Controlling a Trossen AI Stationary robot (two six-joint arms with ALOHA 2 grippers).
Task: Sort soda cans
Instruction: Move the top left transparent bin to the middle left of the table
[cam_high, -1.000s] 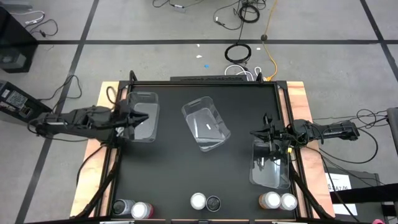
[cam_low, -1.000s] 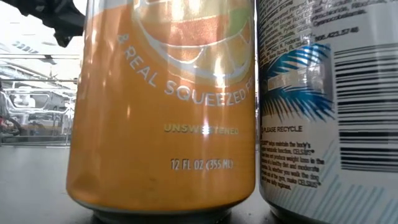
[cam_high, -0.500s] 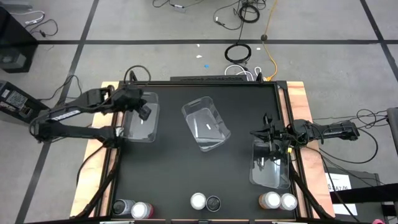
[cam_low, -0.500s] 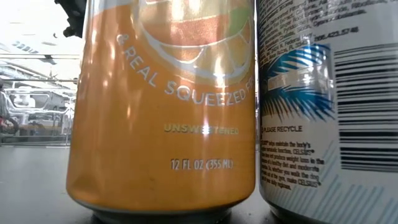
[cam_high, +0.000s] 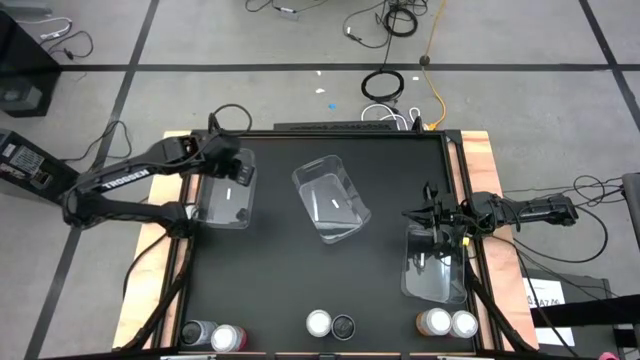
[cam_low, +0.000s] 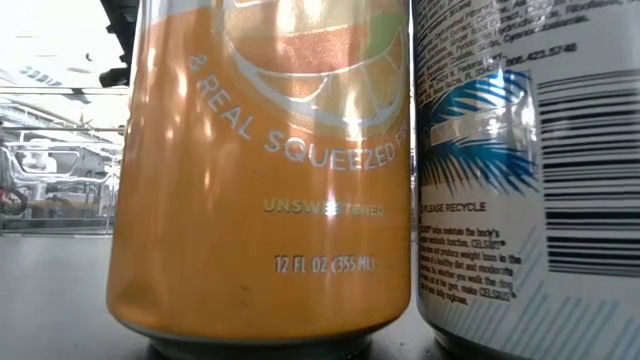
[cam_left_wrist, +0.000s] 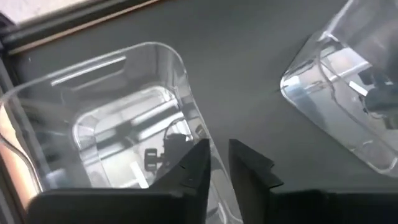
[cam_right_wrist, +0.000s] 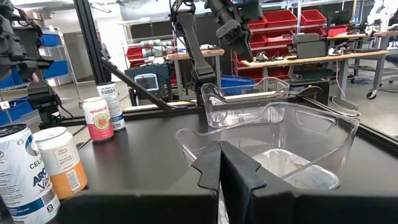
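Left gripper (cam_high: 231, 172): nearly closed, empty, held over the left bin (cam_high: 226, 207).
Right gripper (cam_high: 428, 217): closed, empty (waiting).
Soda cans (cam_high: 331, 324): upright, well apart from both grippers, along the desk (cam_high: 270, 280) near edge.

Six soda cans stand upright in three touching pairs along the worktop's (cam_high: 270, 280) near edge: left pair (cam_high: 213, 335), middle pair (cam_high: 331, 324), right pair (cam_high: 447, 323). Close up, an orange can (cam_low: 265, 170) touches a white barcoded one (cam_low: 530, 170).
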